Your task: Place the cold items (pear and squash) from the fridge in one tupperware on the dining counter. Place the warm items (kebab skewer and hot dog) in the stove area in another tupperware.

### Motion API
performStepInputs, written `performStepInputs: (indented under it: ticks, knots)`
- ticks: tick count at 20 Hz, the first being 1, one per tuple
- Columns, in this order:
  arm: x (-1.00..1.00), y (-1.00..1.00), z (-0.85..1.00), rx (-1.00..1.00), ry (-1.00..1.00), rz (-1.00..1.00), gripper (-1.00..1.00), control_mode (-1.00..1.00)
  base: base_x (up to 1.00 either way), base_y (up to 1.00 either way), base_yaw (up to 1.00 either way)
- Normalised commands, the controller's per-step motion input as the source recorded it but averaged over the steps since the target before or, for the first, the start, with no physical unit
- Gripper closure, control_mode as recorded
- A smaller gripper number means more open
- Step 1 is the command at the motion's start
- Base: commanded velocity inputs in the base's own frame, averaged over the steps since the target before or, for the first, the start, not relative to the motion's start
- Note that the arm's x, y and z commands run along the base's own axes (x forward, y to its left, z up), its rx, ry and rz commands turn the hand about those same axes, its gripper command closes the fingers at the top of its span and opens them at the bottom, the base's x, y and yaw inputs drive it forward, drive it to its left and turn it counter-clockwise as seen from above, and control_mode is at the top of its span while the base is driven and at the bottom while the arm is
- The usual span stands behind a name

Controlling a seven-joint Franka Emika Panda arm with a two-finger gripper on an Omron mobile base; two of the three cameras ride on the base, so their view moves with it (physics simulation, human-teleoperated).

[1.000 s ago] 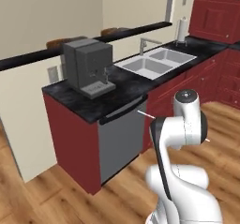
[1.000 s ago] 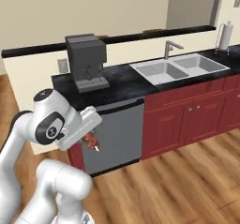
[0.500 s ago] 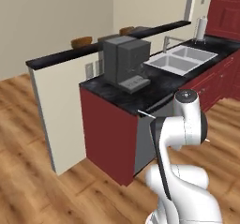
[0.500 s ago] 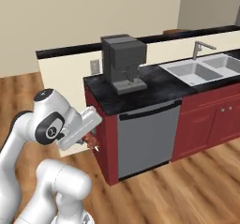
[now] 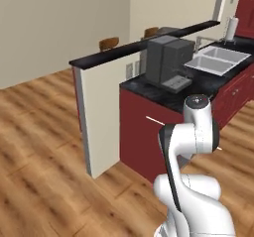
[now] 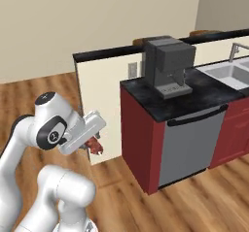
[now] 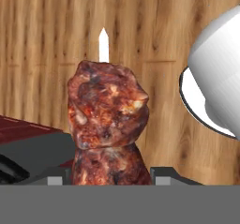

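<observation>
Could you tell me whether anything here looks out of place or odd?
Nothing looks spilled or damaged. The one thing away from a surface is the kebab, shut in the claw and carried low over the wood floor, its white skewer tip pointing ahead. The coffee machine stands upright on the counter.

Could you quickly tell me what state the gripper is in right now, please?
Gripper: shut on the kebab skewer, whose pale pointed tip sticks out past the meat.

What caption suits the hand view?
Kebab skewer gripped in the hand, pale tip pointing over wood floor.
</observation>
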Motion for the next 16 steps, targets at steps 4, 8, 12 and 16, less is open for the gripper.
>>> performStepInputs:
  ticks: [4, 8, 12, 16]
  knots:
    - [0.00, 0.00, 0.00, 0.00, 0.00, 0.00, 1.00, 1.00, 0.25, 1.00, -0.13]
    - [0.00, 0.00, 0.00, 0.00, 0.00, 0.00, 1.00, 1.00, 0.50, 1.00, -0.25]
    - [0.00, 0.00, 0.00, 0.00, 0.00, 0.00, 1.00, 1.00, 0.39, 1.00, -0.35]
    - [0.00, 0.00, 0.00, 0.00, 0.00, 0.00, 1.00, 1.00, 0.18, 1.00, -0.37]
